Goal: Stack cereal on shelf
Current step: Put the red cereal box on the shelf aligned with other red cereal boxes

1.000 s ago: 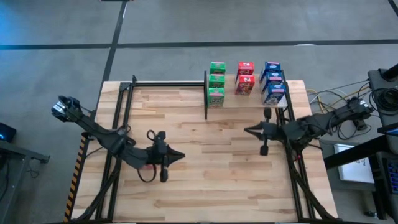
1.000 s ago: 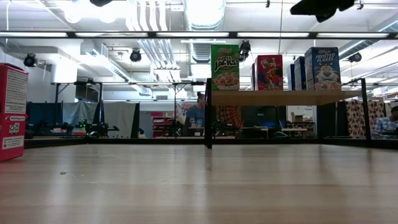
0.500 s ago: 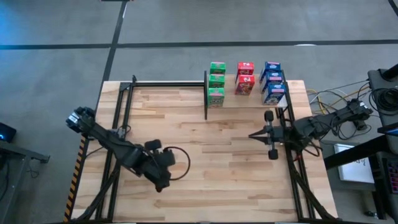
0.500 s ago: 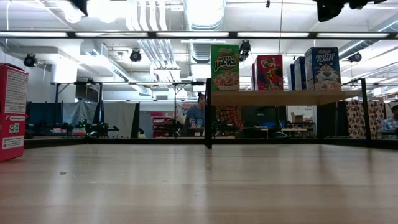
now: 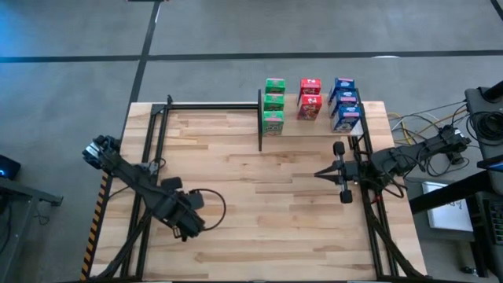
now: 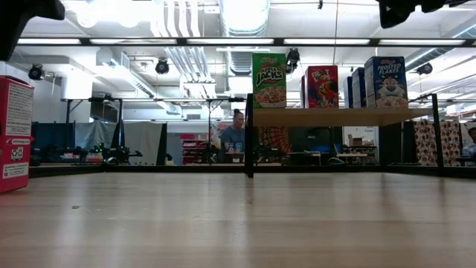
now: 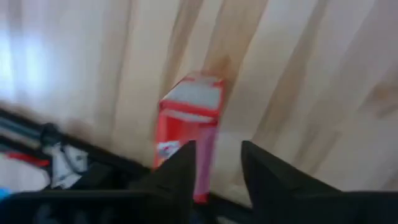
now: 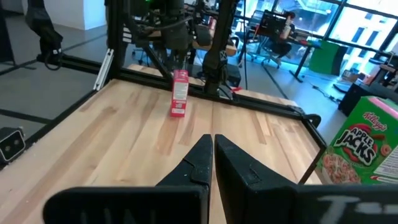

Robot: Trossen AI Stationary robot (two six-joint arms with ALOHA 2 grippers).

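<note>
One red cereal box (image 7: 189,118) stands upright on the tabletop near the left edge; it also shows in the low view (image 6: 15,134) and the right wrist view (image 8: 179,93). My left gripper (image 7: 217,149) hangs above it, pointing down, open, with the box's top just beyond its fingertips. In the high view the left gripper (image 5: 185,222) hides the box. The shelf (image 6: 342,116) at the far right carries green (image 5: 273,106), red (image 5: 310,98) and blue (image 5: 344,104) cereal boxes standing upright. My right gripper (image 5: 318,172) is shut and level in front of the shelf.
Black frame rails (image 5: 153,157) run along the table's left and right sides, and a black post (image 5: 260,118) stands at the shelf's left end. The wide plank tabletop (image 5: 267,212) lies between the two arms. People sit in the room behind the table (image 6: 236,138).
My left gripper has tipped from level to pointing straight down and has drawn back toward the table's left and near edges, over the red box. My right gripper has pulled back a little toward the right edge. The boxes have stayed in place.
</note>
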